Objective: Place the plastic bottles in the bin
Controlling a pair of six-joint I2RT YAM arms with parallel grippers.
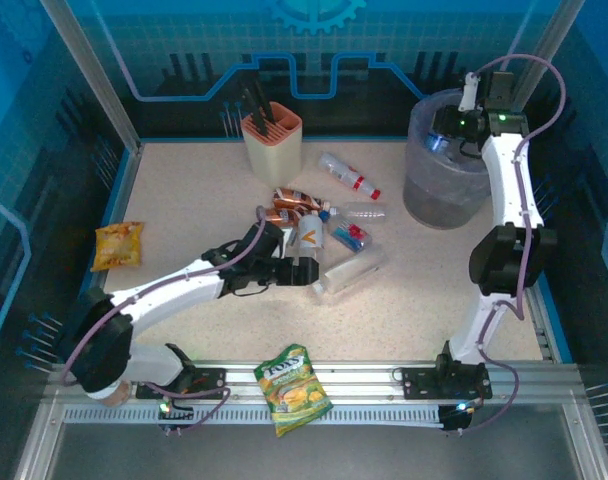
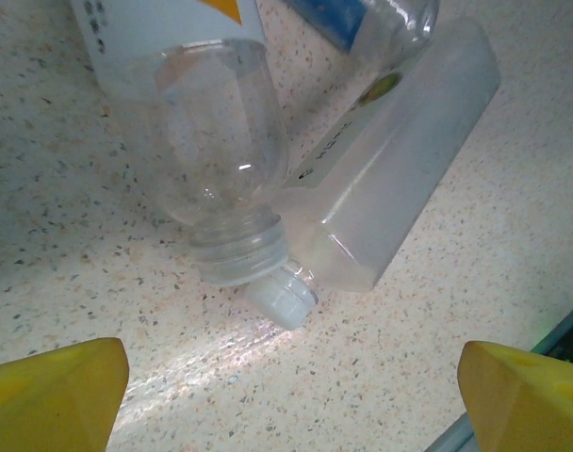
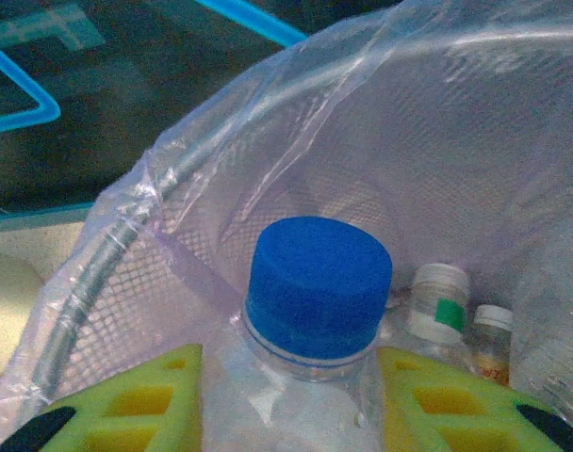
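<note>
Several plastic bottles lie in a heap mid-table: a red-labelled clear one (image 1: 349, 177), brown ones (image 1: 296, 200), a blue-labelled one (image 1: 349, 236) and a frosted square one (image 1: 349, 272). My left gripper (image 1: 304, 265) hovers low at the heap's near side, open, with nothing between its yellow fingertips (image 2: 56, 391). Just ahead of it lie a clear white-labelled bottle (image 2: 211, 151) and the frosted bottle (image 2: 400, 160), necks towards me. My right gripper (image 1: 452, 128) is above the bin (image 1: 446, 185), shut on a clear blue-capped bottle (image 3: 315, 282) held over the lavender liner (image 3: 268, 151). Other bottles (image 3: 437, 301) lie inside.
A peach utensil holder (image 1: 271, 140) with black tools stands at the back, left of the heap. A yellow snack bag (image 1: 117, 245) lies at the left edge. A green snack bag (image 1: 294, 388) rests on the near rail between the arm bases.
</note>
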